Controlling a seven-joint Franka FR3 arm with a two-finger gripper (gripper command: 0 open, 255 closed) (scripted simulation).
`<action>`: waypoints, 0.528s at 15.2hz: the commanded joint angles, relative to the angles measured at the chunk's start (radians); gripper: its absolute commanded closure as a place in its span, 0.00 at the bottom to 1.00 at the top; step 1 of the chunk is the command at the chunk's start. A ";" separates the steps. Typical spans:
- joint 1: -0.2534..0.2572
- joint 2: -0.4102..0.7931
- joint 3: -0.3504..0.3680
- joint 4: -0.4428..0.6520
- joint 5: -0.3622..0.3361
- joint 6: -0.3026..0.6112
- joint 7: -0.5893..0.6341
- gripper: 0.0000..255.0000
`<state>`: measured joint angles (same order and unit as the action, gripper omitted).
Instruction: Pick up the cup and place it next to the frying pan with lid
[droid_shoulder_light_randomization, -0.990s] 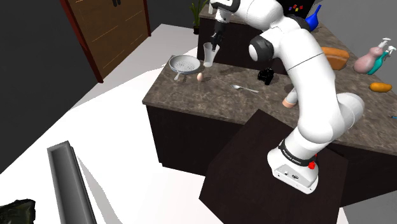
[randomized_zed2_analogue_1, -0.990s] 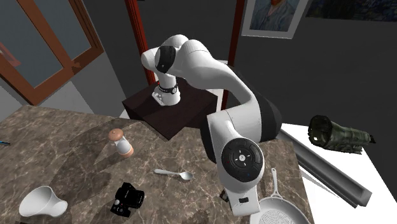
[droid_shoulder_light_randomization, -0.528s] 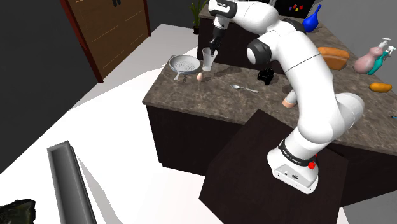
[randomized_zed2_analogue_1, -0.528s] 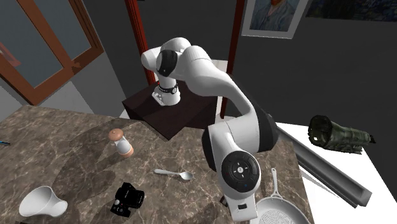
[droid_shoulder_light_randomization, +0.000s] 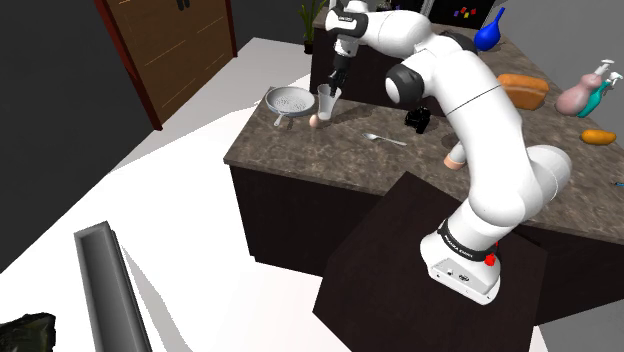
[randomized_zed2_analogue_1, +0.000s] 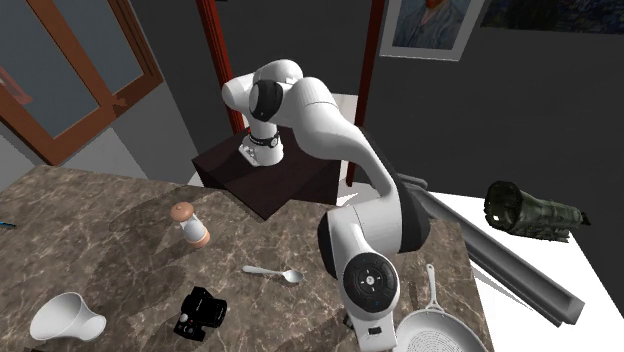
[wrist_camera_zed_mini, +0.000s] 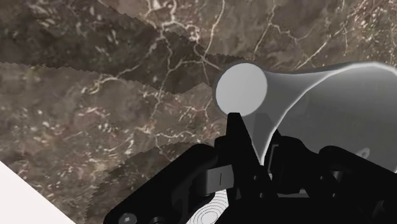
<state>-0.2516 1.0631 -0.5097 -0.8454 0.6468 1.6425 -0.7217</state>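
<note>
In the shoulder view the dark stand (droid_shoulder_light_randomization: 395, 275) fills the lower right, and the white arm (droid_shoulder_light_randomization: 485, 120) rises from it and bends toward the upper left over a brown marble counter (droid_shoulder_light_randomization: 300, 152). On the counter, nearest the stand, a shaker (droid_shoulder_light_randomization: 455, 158) lies at the frame's right. Past it are a spoon (droid_shoulder_light_randomization: 383, 138) and a black camera (droid_shoulder_light_randomization: 418, 120). Farther still, near the upper middle of the frame, an egg (droid_shoulder_light_randomization: 315, 121) sits just below the cup (droid_shoulder_light_randomization: 326, 101). The cup is pale and see-through, upright, and stands just right of the lidded pan (droid_shoulder_light_randomization: 290, 100), close to it but not touching. Whether its base rests on the counter or hangs just above it, I cannot tell. The black gripper (droid_shoulder_light_randomization: 333, 85) comes down onto the cup's rim from above.

In the wrist view the gripper (wrist_camera_zed_mini: 254, 145) is closed on the cup's (wrist_camera_zed_mini: 299, 102) wall, one finger (wrist_camera_zed_mini: 234, 130) outside and the other inside; the round base points at the marble.

In the second exterior view the pan (randomized_zed2_analogue_1: 440, 335) lies at the lower right corner beside the arm's wrist.
</note>
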 joint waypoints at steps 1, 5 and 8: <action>0.006 0.005 0.001 -0.019 0.003 0.022 -0.006 1.00; 0.009 0.018 0.004 -0.031 0.007 0.044 -0.013 1.00; 0.008 0.018 0.004 -0.031 0.007 0.044 -0.013 1.00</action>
<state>-0.2432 1.0808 -0.5053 -0.8761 0.6538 1.6863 -0.7344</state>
